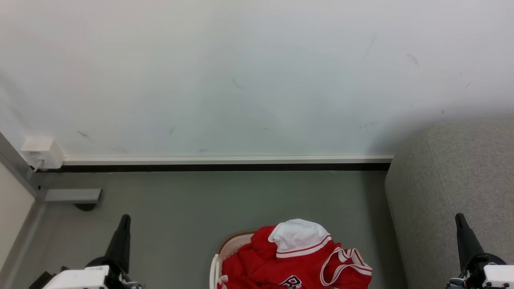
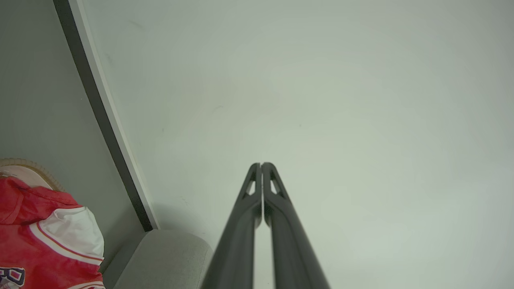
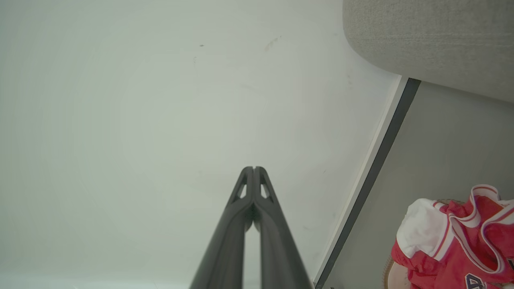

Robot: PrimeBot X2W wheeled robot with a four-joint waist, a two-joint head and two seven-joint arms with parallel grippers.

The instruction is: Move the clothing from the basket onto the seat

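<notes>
Smooth red-and-white cloth clothing (image 1: 281, 269), white plastic basket (image 1: 215, 271) with a rough brown rim, coarse matt grey fabric seat (image 1: 449, 180), scuffed matt wall (image 1: 241, 72), smooth floor (image 1: 180, 208), matt dark left gripper (image 2: 261, 165) and right gripper (image 3: 253, 168)

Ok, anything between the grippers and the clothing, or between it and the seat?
Nothing visible. Bare floor separates the basket from the seat; the clothing lies uncovered on top, open air toward the left gripper and right gripper.

This is a sparse living-room-like space: scuffed white wall (image 1: 241, 80) at twelve o'clock, grey floor (image 1: 200, 208), light grey fabric-upholstered sofa (image 1: 449, 180) at three o'clock, white plastic laundry basket (image 1: 235, 237) holding red-and-white jerseys (image 1: 281, 269) at six o'clock.
</notes>
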